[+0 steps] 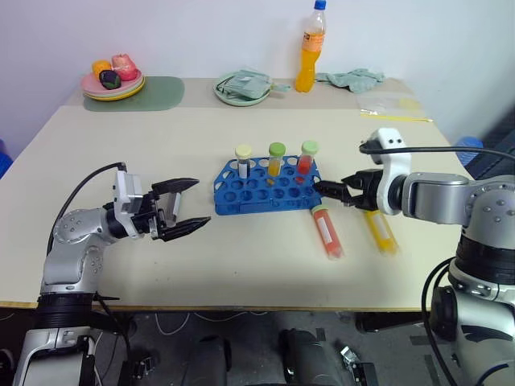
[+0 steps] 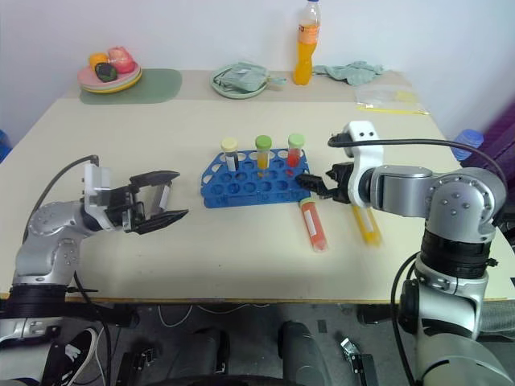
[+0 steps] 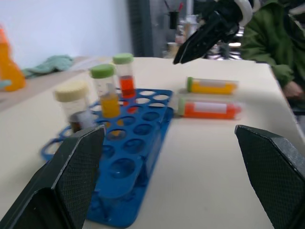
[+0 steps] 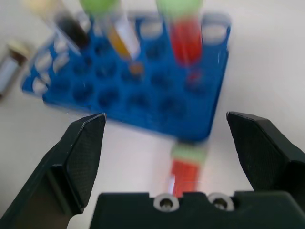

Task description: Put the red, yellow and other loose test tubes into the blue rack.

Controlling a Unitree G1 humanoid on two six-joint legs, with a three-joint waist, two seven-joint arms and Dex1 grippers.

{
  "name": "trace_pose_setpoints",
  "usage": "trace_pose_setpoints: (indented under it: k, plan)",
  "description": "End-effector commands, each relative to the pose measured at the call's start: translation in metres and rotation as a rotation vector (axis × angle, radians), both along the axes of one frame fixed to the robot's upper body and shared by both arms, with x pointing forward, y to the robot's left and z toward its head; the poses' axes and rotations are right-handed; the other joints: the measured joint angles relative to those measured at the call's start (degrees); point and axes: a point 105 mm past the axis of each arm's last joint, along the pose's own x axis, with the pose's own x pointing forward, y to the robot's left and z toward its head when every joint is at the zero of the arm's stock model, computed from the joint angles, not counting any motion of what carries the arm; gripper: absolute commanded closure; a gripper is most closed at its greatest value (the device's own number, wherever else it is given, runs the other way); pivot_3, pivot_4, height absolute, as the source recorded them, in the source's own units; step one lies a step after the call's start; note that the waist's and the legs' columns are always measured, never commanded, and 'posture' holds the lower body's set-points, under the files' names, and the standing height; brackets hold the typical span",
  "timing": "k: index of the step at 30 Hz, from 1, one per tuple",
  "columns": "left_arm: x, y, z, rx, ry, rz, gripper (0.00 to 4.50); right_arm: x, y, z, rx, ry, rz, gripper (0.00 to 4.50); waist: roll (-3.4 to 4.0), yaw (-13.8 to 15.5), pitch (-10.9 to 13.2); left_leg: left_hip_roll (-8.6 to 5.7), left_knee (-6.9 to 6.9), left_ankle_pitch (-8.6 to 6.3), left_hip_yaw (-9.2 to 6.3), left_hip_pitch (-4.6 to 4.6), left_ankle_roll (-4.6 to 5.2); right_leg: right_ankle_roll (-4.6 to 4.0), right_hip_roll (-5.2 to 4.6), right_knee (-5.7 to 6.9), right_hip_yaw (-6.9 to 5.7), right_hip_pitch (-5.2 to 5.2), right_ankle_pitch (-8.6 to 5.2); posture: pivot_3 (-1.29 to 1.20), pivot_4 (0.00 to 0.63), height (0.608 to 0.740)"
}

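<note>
Right wrist view looks between the wide-spread fingers of the right pincer [image 1: 336, 191], which holds nothing and hangs tilted down over the near right corner of the blue rack [image 1: 265, 186]. Directly below and just ahead of it lies the red tube [image 1: 327, 232], flat on the bench [image 1: 201, 137] with its green cap toward the rack; from that aim I judge this tube to be the next pick. The yellow tube [image 1: 381, 232] lies parallel to it, a little further out on the far side of that pincer from the rack, also flat and untouched.

Three tubes already stand upright in the rack's back row: a cream-capped one [image 1: 243, 159], a green-capped orange one [image 1: 276, 158] and a green-capped red one [image 1: 306, 158]. Many holes remain free in the rows nearer the robot.

On the other side, the left pincer [image 1: 187, 207] is fully spread and empty, pointing sideways toward the rack's left end but well apart from it; it seems parked to leave the working side free. Lying tubes will need tipping upright before they can drop into a hole.
</note>
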Motion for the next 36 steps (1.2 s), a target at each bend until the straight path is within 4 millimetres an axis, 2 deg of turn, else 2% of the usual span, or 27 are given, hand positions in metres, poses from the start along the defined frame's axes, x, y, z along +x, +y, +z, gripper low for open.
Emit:
trace_pose_setpoints:
  k: [1, 5, 13, 20, 25, 30, 36]
  plan:
    - [-0.001, -0.002, 0.01, 0.014, -0.054, -0.024, 0.01, -0.02, 0.013, -0.001, 0.005, 0.068, 0.03, 0.0, -0.03, 0.0, 0.0, 0.01, -0.01, 0.0, -0.03, -0.01, 0.0, 0.0, 0.05, 0.0, -0.02, -0.02, 0.0, 0.0, 0.15, 0.74]
    - [-0.002, -0.002, 0.009, 0.025, -0.051, -0.031, 0.01, -0.022, 0.007, -0.016, -0.064, 0.113, -0.044, 0.0, -0.06, -0.3, 0.0, 0.09, -0.01, 0.0, -0.11, 0.01, 0.02, -0.01, 0.21, -0.01, -0.03, -0.01, -0.02, 0.0, 0.15, 0.74]
    - [-0.004, -0.008, 0.005, 0.012, -0.059, -0.023, 0.01, -0.004, 0.007, -0.022, -0.12, 0.123, -0.166, 0.0, -0.07, -1.3, 0.0, 0.15, -0.01, 0.02, -0.13, 0.01, 0.05, 0.0, 0.24, 0.02, -0.03, -0.02, -0.02, 0.0, 0.15, 0.74]
    - [-0.009, -0.007, 0.001, 0.011, -0.053, -0.008, 0.01, -0.003, 0.026, -0.03, -0.111, 0.159, -0.123, 0.0, -0.07, -1.2, 0.0, 0.19, -0.01, 0.02, -0.13, -0.03, 0.05, 0.0, 0.21, 0.02, -0.03, -0.05, -0.01, 0.0, 0.15, 0.74]
    - [-0.011, -0.008, 0.0, 0.008, -0.054, -0.002, 0.01, 0.001, 0.025, -0.034, -0.153, 0.198, -0.103, 0.0, -0.07, -1.2, 0.0, 0.18, -0.01, 0.02, -0.13, -0.05, 0.05, -0.01, 0.15, 0.0, -0.03, -0.06, -0.02, 0.0, 0.15, 0.74]
    - [-0.014, -0.01, -0.001, 0.002, -0.055, 0.003, 0.01, 0.001, 0.012, -0.042, -0.221, 0.249, -0.112, 0.0, -0.07, -1.3, 0.0, 0.19, -0.02, 0.02, -0.13, -0.05, 0.05, -0.01, 0.17, 0.0, -0.03, -0.08, -0.02, 0.0, 0.15, 0.74]
    - [-0.018, -0.01, -0.004, 0.0, -0.051, 0.013, 0.01, 0.003, 0.012, -0.046, -0.224, 0.289, -0.104, 0.0, -0.08, -1.3, 0.0, 0.19, -0.02, 0.02, -0.12, -0.05, 0.05, -0.01, 0.18, 0.0, -0.03, -0.09, -0.02, 0.0, 0.15, 0.74]
